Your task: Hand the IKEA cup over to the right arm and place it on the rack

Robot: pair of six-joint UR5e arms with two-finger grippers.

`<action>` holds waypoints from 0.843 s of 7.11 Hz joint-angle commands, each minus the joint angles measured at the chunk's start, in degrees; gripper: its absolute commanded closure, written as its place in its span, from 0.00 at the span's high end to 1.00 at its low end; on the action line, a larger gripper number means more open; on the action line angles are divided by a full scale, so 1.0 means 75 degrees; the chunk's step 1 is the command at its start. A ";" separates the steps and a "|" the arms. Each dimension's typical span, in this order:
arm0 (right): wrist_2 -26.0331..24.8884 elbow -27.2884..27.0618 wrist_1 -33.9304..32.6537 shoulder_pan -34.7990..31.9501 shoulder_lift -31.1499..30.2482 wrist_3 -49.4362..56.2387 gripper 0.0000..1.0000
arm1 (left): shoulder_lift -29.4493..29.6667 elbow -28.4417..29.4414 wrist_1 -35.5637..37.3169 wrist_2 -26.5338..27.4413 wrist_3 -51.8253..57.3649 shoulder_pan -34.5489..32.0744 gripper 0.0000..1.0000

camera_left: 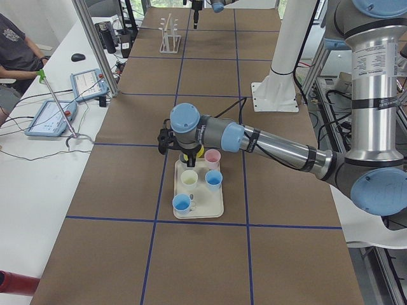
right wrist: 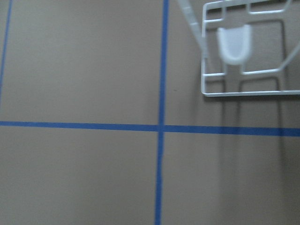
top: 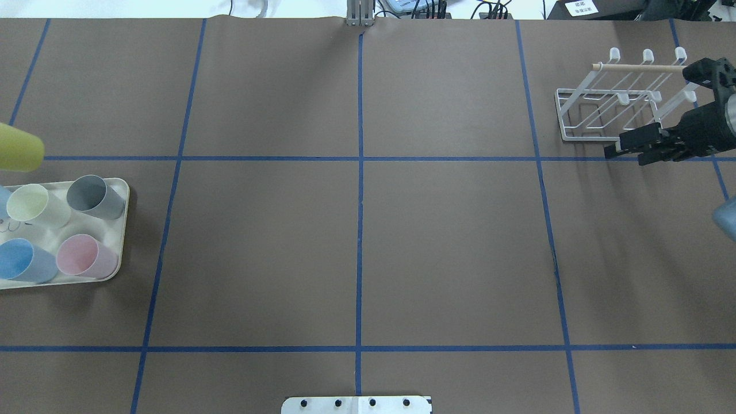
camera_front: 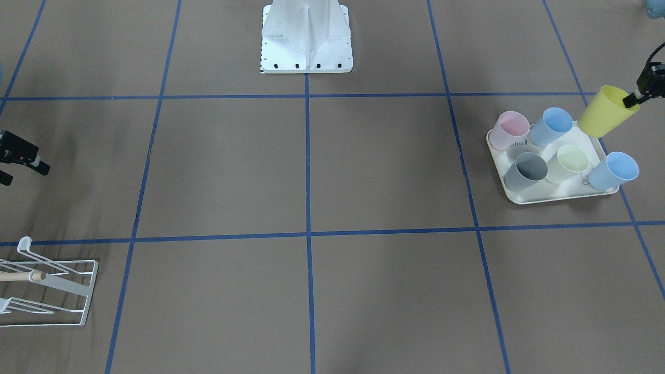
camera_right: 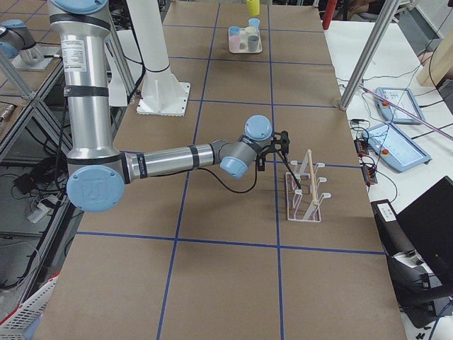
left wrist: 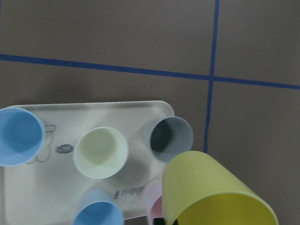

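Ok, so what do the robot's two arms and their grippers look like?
The left arm and the right arm are silver-grey jointed tubes with pale blue round joint caps, black bands and a white printed label on the upright section. A thin black cable runs to each wrist. The left gripper and the right gripper are black, with two fingers each.

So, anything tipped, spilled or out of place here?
Nothing stands out. Five cups stand upright on the tray, the left gripper holds the yellow cup tilted in the air, and the rack sits upright by the open right gripper.
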State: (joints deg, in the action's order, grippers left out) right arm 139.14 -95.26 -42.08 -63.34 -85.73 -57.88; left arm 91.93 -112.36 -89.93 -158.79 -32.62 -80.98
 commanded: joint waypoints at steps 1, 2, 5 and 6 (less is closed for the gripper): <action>-0.0327 -0.0072 0.0594 0.0627 0.0833 -0.1544 0.99 | 0.1098 0.0005 -0.0290 -0.0403 -0.2006 0.0342 0.00; -0.0794 -0.0142 0.0652 0.0966 0.1255 -0.2445 0.99 | 0.1555 0.0051 -0.0673 -0.0368 -0.3082 0.0553 0.00; -0.1570 -0.0201 0.1262 0.1823 0.2018 -0.3927 0.99 | 0.1723 0.0145 -0.2941 0.0821 -0.4495 0.1206 0.00; -0.1769 -0.0201 0.1262 0.2045 0.2253 -0.4152 0.99 | 0.1770 0.0110 -0.3936 0.1686 -0.5137 0.1861 0.00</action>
State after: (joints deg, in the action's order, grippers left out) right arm 127.69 -96.72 -32.90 -50.12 -71.13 -86.19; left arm 104.83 -111.44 -111.26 -152.80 -66.23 -71.85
